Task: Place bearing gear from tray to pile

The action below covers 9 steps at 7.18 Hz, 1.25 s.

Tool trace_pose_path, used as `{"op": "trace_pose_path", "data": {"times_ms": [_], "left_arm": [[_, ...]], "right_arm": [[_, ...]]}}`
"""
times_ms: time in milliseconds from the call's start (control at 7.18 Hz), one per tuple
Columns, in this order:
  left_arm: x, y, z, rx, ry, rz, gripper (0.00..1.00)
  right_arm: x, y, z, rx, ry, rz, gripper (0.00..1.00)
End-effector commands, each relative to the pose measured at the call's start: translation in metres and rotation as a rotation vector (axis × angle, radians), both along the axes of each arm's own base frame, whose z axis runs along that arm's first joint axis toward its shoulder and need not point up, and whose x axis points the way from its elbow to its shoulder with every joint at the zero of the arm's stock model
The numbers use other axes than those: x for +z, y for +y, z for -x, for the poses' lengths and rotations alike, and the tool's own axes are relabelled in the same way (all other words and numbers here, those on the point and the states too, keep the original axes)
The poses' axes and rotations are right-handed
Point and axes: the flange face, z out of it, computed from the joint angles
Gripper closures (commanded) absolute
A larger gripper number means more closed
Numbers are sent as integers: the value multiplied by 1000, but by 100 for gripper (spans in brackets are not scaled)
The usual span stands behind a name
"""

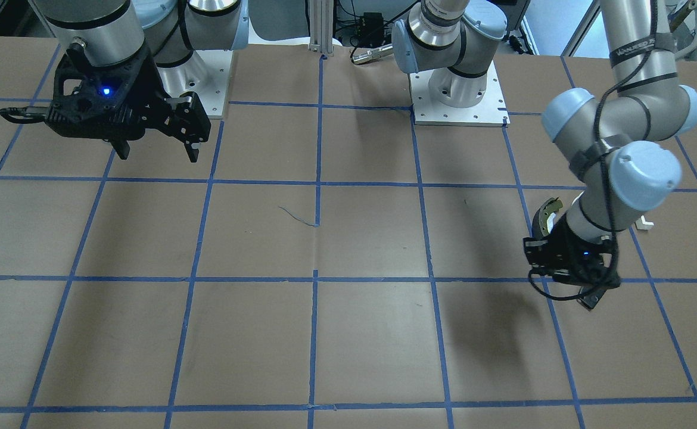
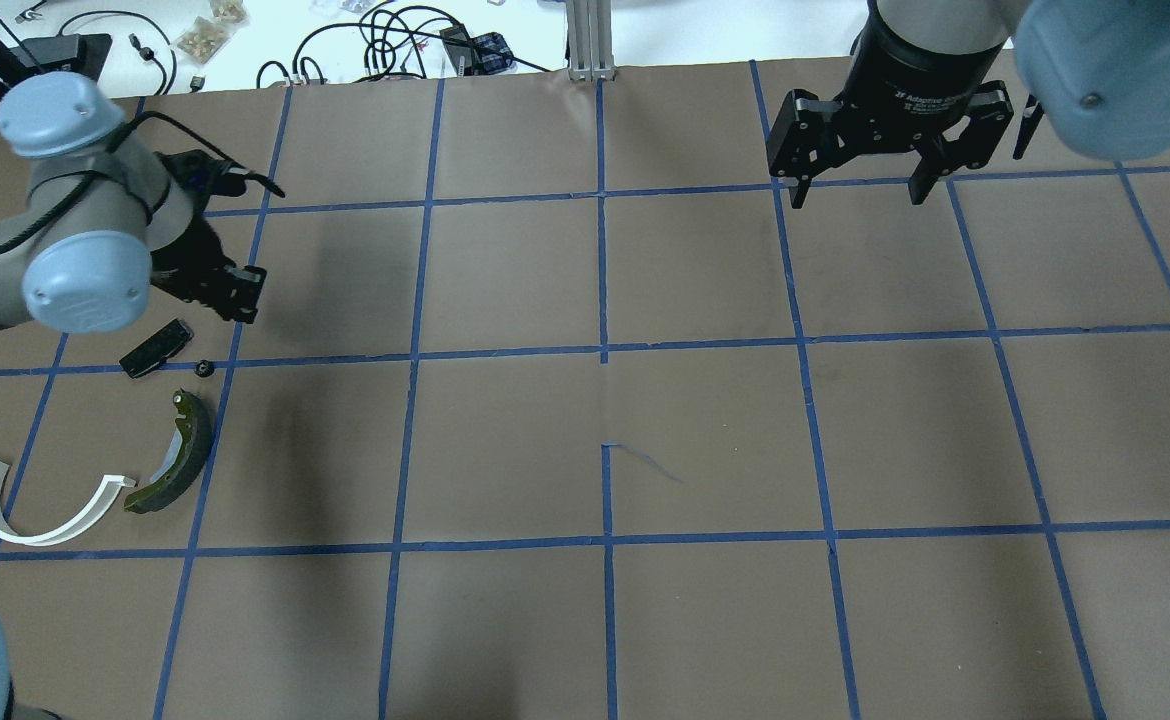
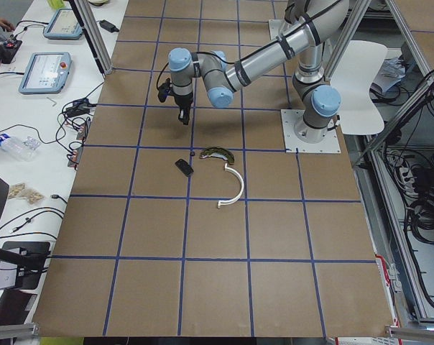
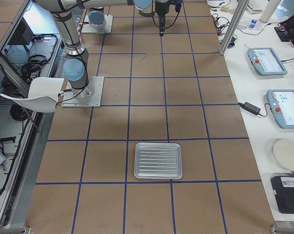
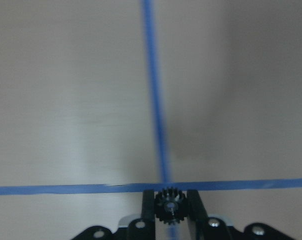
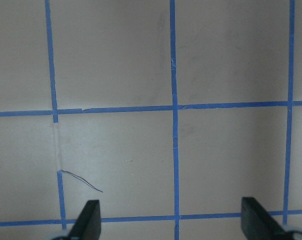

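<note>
Left wrist-mounted view shows the left gripper point(image 5: 170, 193) pinching a small black toothed gear point(image 5: 169, 207) between its fingers, above blue tape lines. Overhead, it hovers at the table's left, just beyond the pile: a black plate point(image 2: 155, 348), a curved brake shoe point(image 2: 177, 455) and a white half-ring point(image 2: 45, 520). The carry looks nearly done; the next move is probably to lower and let go beside them. The right gripper point(image 2: 857, 197) hangs spread wide, holding nothing, its body lettered "2F Adaptive". The tray point(image 4: 137, 161) sits at the far right end.

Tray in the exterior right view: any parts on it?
No, the tray shows only its bare ribbed metal surface, with nothing lying on it.
</note>
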Motion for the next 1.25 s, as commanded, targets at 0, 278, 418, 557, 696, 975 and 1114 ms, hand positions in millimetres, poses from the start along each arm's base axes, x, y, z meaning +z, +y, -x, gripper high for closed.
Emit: {"op": "trace_pose_path", "data": {"times_ms": [0, 278, 418, 557, 696, 975, 1114], "left_arm": [[-23, 21, -101, 13, 0, -8, 100], [-42, 26, -147, 9, -25, 23, 100], [-51, 22, -152, 18, -26, 28, 100], [-62, 20, -153, 32, -12, 20, 98], [-64, 20, -150, 44, -8, 20, 97], [-60, 16, -142, 66, -8, 30, 97], [-58, 15, -139, 95, -7, 38, 88]], "right_arm": [[0, 1, -1, 2, -2, 1, 0], [-1, 0, -1, 2, 0, -1, 0], [-1, 0, -1, 3, -2, 1, 0], [0, 1, -1, 0, -2, 2, 0], [-1, 0, -1, 2, -2, 1, 0], [-1, 0, -1, 2, 0, 1, 0], [-1, 0, -1, 2, -2, 1, 0]]}}
